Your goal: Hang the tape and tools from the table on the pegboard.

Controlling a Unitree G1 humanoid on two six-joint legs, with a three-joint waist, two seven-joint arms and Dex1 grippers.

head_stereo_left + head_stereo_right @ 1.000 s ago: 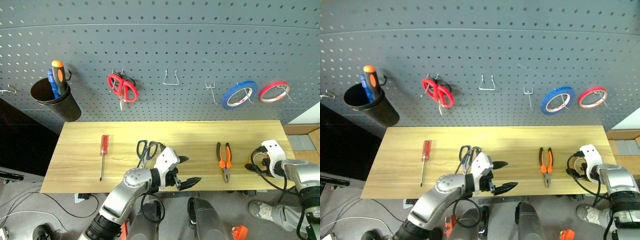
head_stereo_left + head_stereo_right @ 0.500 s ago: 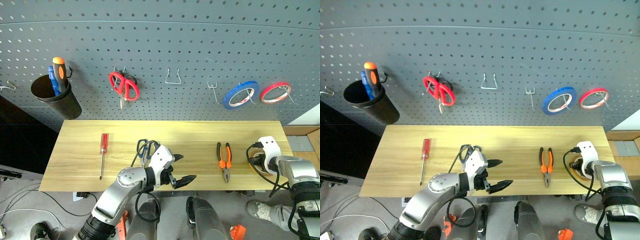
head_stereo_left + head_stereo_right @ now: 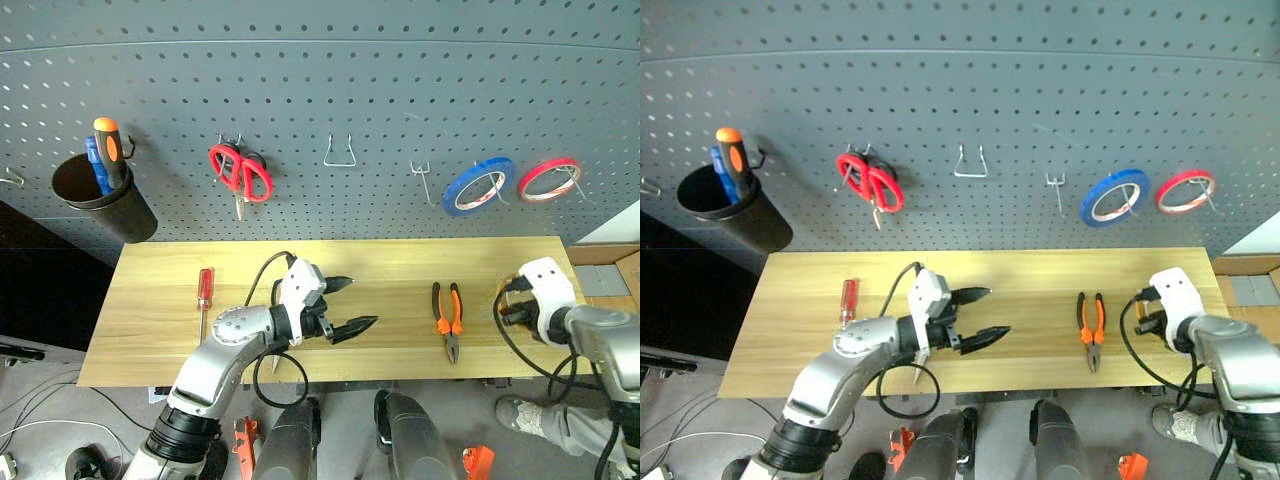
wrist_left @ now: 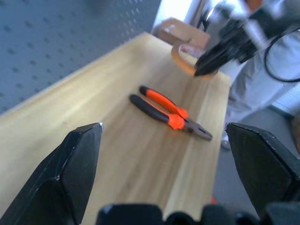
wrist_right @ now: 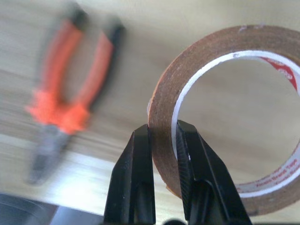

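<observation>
**Tape pinched by its band in my right gripper**

Tape (image 5: 220,117) lies roughly flat between my right gripper's (image 5: 163,133) fingers, which are clamped on its band, one finger inside the ring and one outside. It sits over the table's (image 3: 400,265) right end, right of the pliers (image 3: 448,318). The pliers lie lengthwise across the table, handles toward the pegboard (image 3: 400,90). My left gripper (image 3: 345,305) gapes wide, empty, left of the pliers.

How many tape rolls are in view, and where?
3. A blue roll and a red roll hang on the pegboard; a brownish-yellow roll is pinched in the right claw above the table.
</observation>
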